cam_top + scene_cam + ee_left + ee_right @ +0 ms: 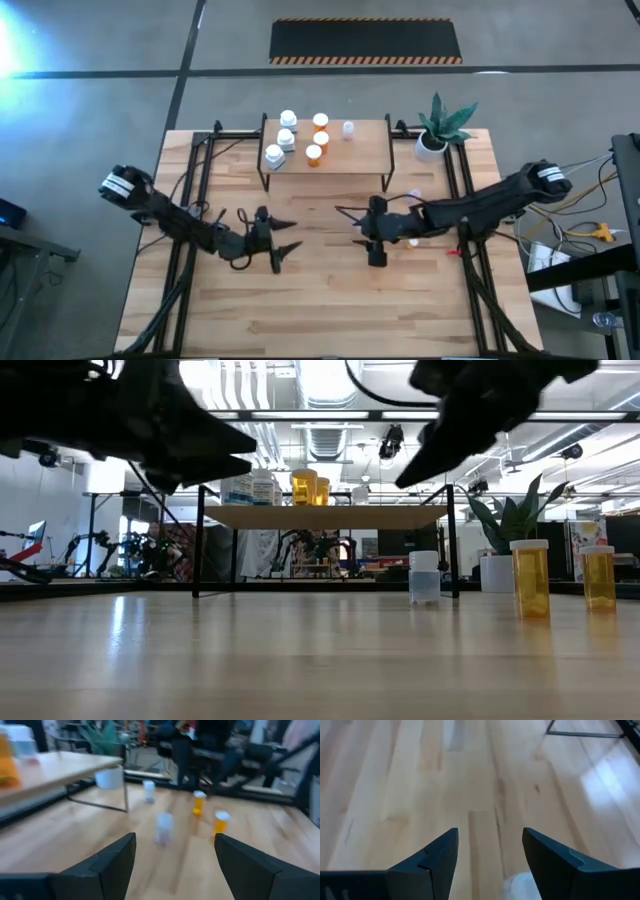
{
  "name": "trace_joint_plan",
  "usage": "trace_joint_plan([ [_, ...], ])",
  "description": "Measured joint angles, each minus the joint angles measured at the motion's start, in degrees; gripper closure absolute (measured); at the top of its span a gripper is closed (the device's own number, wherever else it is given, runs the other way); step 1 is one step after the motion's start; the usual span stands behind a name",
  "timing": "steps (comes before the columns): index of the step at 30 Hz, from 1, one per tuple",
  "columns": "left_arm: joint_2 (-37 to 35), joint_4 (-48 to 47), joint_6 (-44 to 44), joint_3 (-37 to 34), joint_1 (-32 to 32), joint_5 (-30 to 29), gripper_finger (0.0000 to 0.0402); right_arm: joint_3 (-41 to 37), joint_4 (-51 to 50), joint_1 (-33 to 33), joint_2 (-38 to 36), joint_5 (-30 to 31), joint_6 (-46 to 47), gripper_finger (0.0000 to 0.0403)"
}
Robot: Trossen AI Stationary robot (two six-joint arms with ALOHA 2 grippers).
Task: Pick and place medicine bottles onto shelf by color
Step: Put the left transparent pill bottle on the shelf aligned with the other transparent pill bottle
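Note:
The shelf point(325, 150) stands at the table's far middle. On it stand three white bottles point(285, 138), three orange bottles point(320, 140) and one pale bottle point(348, 128). On the table, the left wrist view shows two pale bottles point(164, 827) point(148, 790) and two orange bottles point(221, 822) point(199, 802). My left gripper point(288, 238) is open and empty above the table's middle, pointing at them. My right gripper point(352, 226) is open and empty, facing the left one. A white cap point(520, 887) shows just below its fingers.
A white pot with a green plant point(432, 140) stands right of the shelf. Black metal frames point(200, 160) run along both table sides. In the low view a pale bottle point(424, 577) and two orange bottles point(530, 577) stand right of the middle.

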Motion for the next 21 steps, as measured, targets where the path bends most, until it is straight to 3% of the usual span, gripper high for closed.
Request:
trace_joint_plan([
  [5,-2.8,0.01,-0.98,0.32,3.06,0.05,0.0147,6.7,-4.65,-3.7,2.19,-1.5,6.31,0.0179],
  [14,-9.34,1.03,-0.99,5.47,3.72,0.33,0.0147,23.07,-25.45,-5.28,2.2,-5.51,10.21,0.014],
  [21,-10.96,1.13,4.75,11.68,4.05,-0.07,0.0147,22.76,-28.09,-5.29,-2.78,-11.15,6.75,0.0149],
])
